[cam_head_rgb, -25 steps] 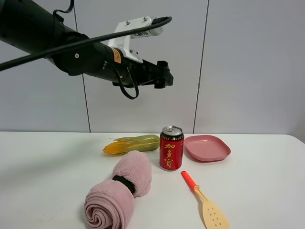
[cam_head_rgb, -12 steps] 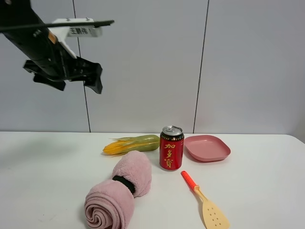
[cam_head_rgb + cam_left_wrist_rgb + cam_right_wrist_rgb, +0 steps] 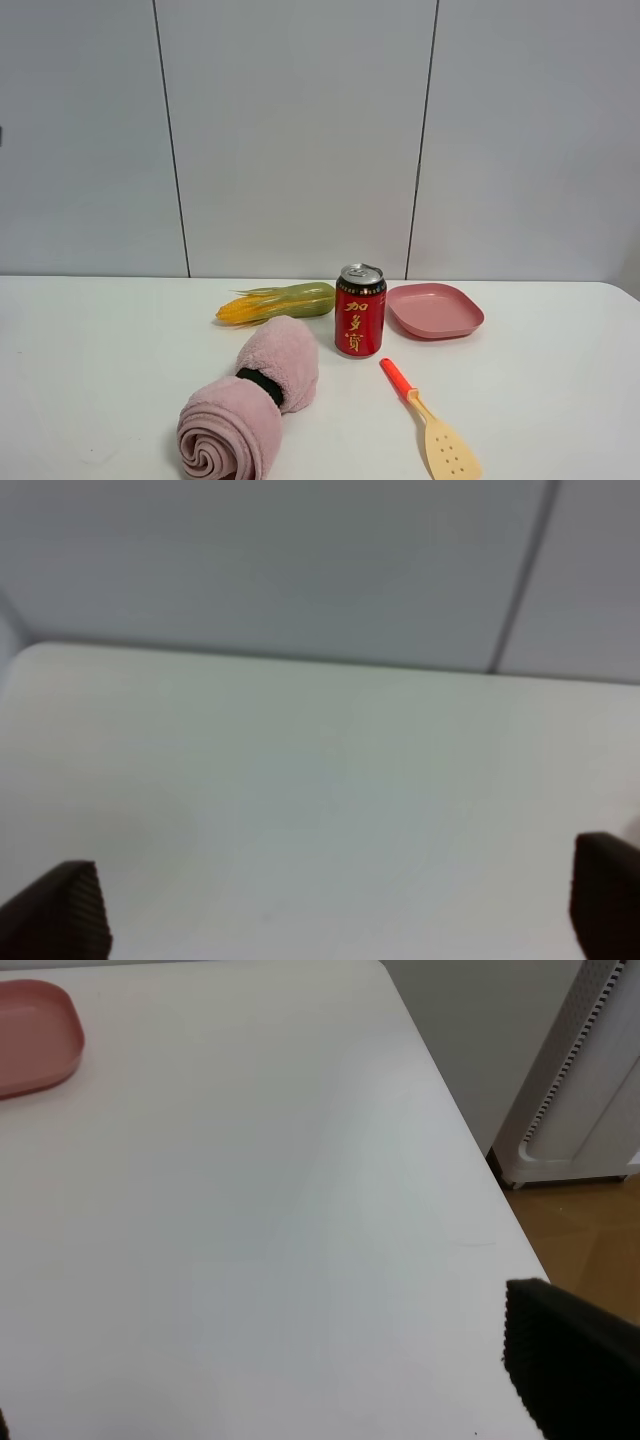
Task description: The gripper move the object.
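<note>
The red drink can (image 3: 360, 312) with gold characters stands upright on the white table (image 3: 90, 350), between the pink rolled towel and the pink plate. Neither arm shows in the exterior high view. In the left wrist view my left gripper (image 3: 330, 920) is open and empty, its two black fingertips (image 3: 62, 912) wide apart over bare table near the wall. In the right wrist view my right gripper (image 3: 290, 1400) is open and empty; one black fingertip (image 3: 570, 1360) shows over the table's right end. The can is in neither wrist view.
A pink rolled towel (image 3: 250, 400) lies front left of the can. A corn cob (image 3: 277, 301) lies behind it. A pink plate (image 3: 435, 310) sits right of the can, its edge in the right wrist view (image 3: 35, 1035). An orange spatula (image 3: 430, 420) lies front right. The table's right edge (image 3: 450, 1130) drops to the floor.
My left arm has swung up and away to the left, from above the can to out of the exterior high view. The can and other objects have not moved.
</note>
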You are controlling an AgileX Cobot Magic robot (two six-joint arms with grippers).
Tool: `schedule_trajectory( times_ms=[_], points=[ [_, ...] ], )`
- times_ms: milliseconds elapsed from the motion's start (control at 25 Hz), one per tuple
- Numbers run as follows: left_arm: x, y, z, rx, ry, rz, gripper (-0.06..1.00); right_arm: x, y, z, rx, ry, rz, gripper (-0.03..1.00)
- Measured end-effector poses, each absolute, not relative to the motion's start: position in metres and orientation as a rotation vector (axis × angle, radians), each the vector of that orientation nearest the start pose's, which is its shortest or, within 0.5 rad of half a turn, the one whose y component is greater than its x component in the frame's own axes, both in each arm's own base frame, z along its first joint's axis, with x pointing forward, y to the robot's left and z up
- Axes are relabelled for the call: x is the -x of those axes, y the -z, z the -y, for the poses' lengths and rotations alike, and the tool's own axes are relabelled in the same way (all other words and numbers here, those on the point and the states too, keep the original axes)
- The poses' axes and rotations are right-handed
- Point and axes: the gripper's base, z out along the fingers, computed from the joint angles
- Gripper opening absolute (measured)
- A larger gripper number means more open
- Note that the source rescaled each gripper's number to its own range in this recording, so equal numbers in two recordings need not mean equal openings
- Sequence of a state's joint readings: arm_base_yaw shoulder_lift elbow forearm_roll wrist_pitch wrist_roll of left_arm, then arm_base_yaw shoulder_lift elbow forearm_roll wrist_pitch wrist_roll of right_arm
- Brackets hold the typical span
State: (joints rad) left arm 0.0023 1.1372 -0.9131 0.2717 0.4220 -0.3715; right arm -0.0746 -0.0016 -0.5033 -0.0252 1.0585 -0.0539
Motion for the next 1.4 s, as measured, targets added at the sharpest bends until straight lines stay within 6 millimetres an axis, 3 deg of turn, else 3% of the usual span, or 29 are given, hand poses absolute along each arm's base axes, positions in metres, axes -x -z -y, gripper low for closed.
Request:
schedule_trajectory(
  times_ms=[160, 520, 800, 960, 1080, 1400],
  points=[
    [-0.192, -0.345, -0.021, 0.271, -0.073, -2.050, 0.75, 0.006, -0.278, 0.002, -0.022, 0.111, -2.039, 1.00],
    [-0.072, -0.351, -0.019, 0.347, -0.070, -1.930, 0.75, 0.006, -0.278, 0.002, -0.022, 0.111, -2.039, 1.00],
    [-0.001, -0.333, -0.016, 0.320, -0.126, -2.001, 0.75, 0.006, -0.278, 0.002, -0.022, 0.111, -2.039, 1.00],
    [0.022, -0.324, -0.012, 0.324, -0.086, -2.016, 0.76, 0.006, -0.278, 0.002, -0.022, 0.111, -2.039, 1.00],
    [0.033, -0.320, -0.011, 0.285, -0.101, -1.995, 0.84, 0.006, -0.278, 0.002, -0.022, 0.111, -2.039, 1.00],
    [0.037, -0.312, -0.005, 0.054, -0.149, -2.010, 0.91, 0.006, -0.278, 0.002, -0.022, 0.111, -2.039, 1.00]
  ],
)
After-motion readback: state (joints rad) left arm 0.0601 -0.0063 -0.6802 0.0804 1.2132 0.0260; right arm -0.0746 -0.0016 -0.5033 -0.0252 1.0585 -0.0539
